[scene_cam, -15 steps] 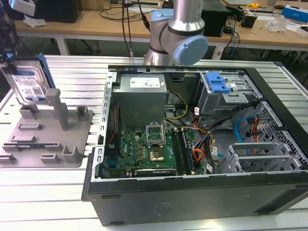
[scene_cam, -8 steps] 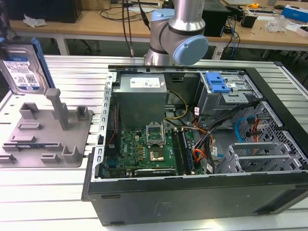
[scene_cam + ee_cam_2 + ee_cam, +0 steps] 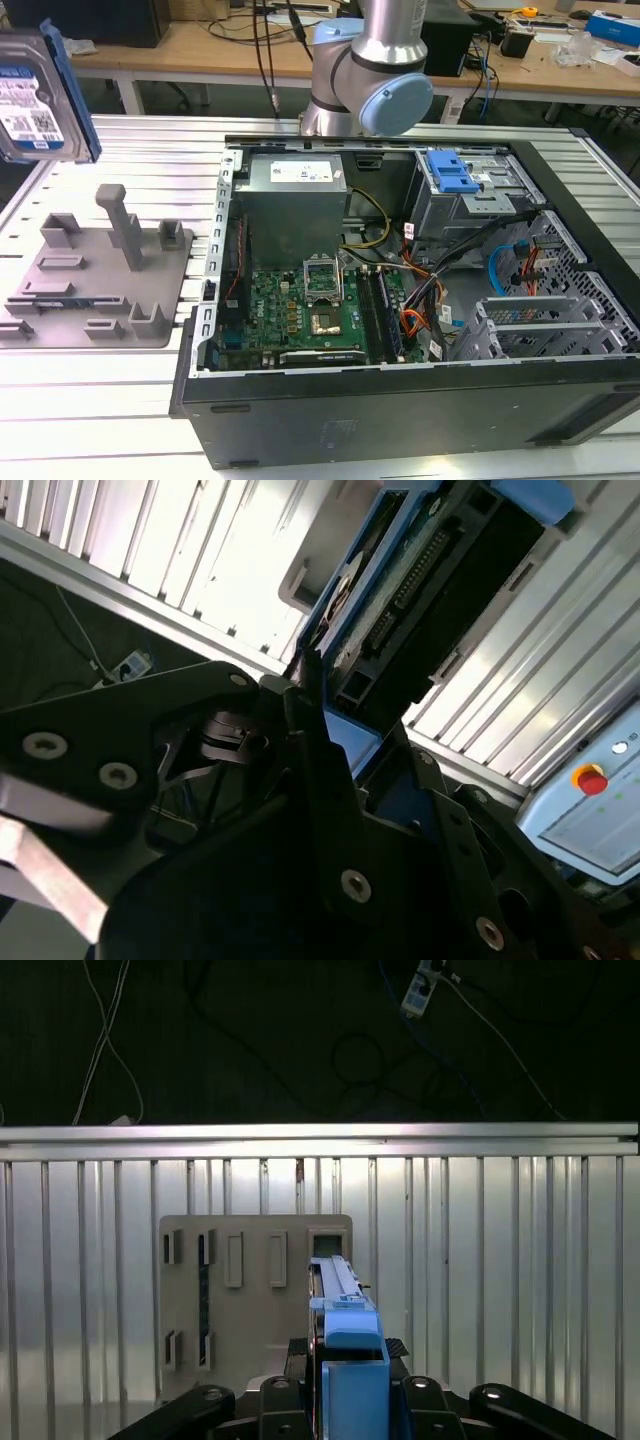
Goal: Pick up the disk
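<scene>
Above the grey fixture (image 3: 95, 275), the hand (image 3: 345, 1385) grips the disk (image 3: 35, 95).

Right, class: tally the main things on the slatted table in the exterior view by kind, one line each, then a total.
Hard drives, the disk raised above the table at the exterior view's left: 1
Grey fixtures with upright posts: 1
Open computer cases: 1
Robot arms: 1
Total: 4
</scene>
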Tool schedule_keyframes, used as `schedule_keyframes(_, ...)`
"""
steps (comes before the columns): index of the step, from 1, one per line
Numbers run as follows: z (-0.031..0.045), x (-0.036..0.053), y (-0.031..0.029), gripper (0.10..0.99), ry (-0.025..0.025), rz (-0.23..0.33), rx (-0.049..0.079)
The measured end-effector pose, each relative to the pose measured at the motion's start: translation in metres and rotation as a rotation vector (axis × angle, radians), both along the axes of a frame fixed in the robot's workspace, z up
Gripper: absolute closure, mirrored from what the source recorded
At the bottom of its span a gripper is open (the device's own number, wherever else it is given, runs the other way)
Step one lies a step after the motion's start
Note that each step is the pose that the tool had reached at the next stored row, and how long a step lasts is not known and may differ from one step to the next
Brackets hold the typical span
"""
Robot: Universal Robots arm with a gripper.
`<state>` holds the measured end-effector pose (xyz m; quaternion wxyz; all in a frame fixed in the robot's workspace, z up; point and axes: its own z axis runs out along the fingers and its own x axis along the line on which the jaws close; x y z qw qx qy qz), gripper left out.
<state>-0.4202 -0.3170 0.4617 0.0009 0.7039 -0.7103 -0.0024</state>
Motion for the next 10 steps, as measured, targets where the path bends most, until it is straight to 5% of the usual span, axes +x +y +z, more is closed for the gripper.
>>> schedule_keyframes(4, 0.0263, 0.0000, -0.0004, 0.718, 0.0001, 0.000, 0.000)
schedule_keyframes(10, 0.0265, 0.0000, -0.0004, 0.718, 0.0000, 0.000, 0.000)
